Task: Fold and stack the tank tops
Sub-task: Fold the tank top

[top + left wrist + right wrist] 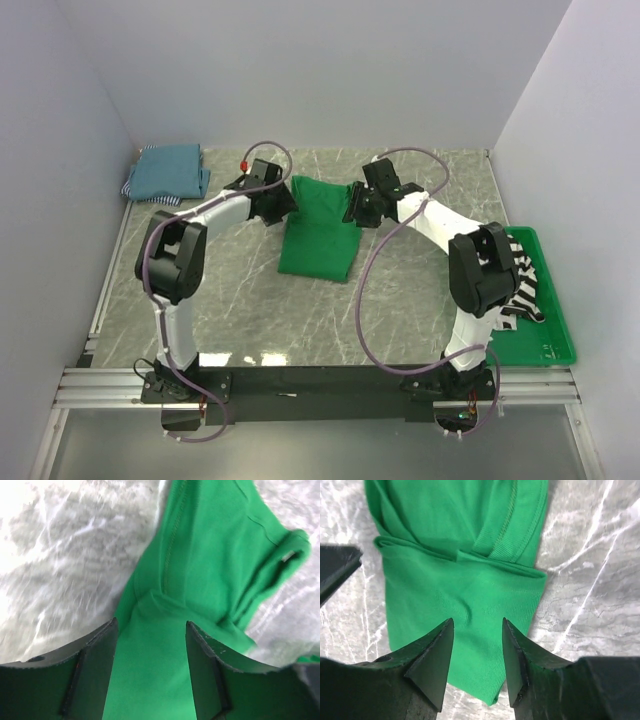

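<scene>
The bright green tank top (320, 228) lies on the table's middle, folded into a narrow strip with its near end doubled over. My left gripper (281, 206) is at its far left edge and my right gripper (352, 206) at its far right edge. In the left wrist view the left gripper (151, 625) is open, with green fabric (200, 555) under and between the jaws. In the right wrist view the right gripper (477, 622) is open above the folded green top (460, 585). The striped tank top (520, 285) lies crumpled at the right. Folded teal-blue tops (170, 172) sit at the far left.
The striped top lies in a rigid green plastic tray (548, 345) at the table's right edge, beside the right arm. White walls enclose the marble table (240, 300) on the left, back and right.
</scene>
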Available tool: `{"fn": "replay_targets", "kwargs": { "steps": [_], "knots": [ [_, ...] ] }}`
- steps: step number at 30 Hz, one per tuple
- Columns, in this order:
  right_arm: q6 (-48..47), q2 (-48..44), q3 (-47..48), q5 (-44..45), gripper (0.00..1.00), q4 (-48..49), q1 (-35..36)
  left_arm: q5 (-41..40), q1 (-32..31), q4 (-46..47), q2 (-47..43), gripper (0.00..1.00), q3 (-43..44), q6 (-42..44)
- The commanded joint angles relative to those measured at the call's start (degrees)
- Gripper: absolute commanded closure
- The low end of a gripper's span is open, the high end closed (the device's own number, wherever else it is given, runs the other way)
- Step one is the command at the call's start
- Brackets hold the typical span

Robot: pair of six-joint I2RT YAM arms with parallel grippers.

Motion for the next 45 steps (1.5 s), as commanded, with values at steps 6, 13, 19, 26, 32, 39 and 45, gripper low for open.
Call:
{"fn": "replay_targets", "kwargs": {
  "steps": [6,13,19,26,32,39,45],
  "knots": [
    [-1.9,-9.5,-3.4,6.4,0.49,-0.2,3.1,-0.7,-0.4,1.0,-15.0,0.50,-10.4,-2.5],
    [1.4,-13.4,-12.0,13.2,0.50,-0.2,10.4,2.1,-4.0,3.7,-20.7,0.57,-22.9,-3.5],
    [3.5,-12.6,-17.5,16.5,0.51,0.7,14.9,2.3,-5.3,7.9,-23.5,0.44,-33.6,-4.5],
    [5.5,-10.5,-24.5,15.3,0.51,3.7,15.6,2.5,-6.4,10.1,-24.3,0.39,-39.0,-5.2],
    [5.9,-10.2,-25.5,14.1,0.52,4.6,15.6,1.0,-7.3,9.7,-23.3,0.39,-38.7,-5.5],
    [8.5,-14.6,-27.3,12.8,0.52,6.0,15.6,-2.1,-7.6,8.4,-21.4,0.52,-39.1,-7.3],
    [13.5,-19.9,-31.1,11.6,0.51,10.1,15.2,-4.2,-8.3,8.8,-20.3,0.69,-39.6,-7.9]
  ]
}}
